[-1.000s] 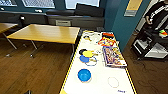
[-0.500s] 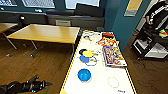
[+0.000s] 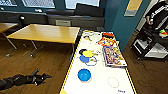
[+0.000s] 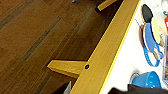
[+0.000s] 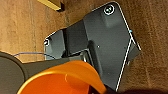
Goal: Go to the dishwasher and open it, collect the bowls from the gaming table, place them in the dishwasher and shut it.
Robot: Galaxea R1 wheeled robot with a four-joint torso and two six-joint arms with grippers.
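Note:
The gaming table is long and white-topped, with board-game boxes toward its far end. A bright blue bowl stands on its near part and also shows beside the wooden table edge as the blue bowl. Just beyond it lies a pale round thing with a blue rim, next to flat blue, yellow and black discs. My left gripper hangs open over the floor, left of the table and apart from the bowl. An orange dish looms close in the right wrist view. The dishwasher is out of view.
A bare yellow-wood table stands left of the gaming table, with brown wooden floor between them. A dark cart and a person are at the far right. My dark base shows on the floor.
My left arm has reached further forward at the lower left, toward the gaming table. The camera has not moved.

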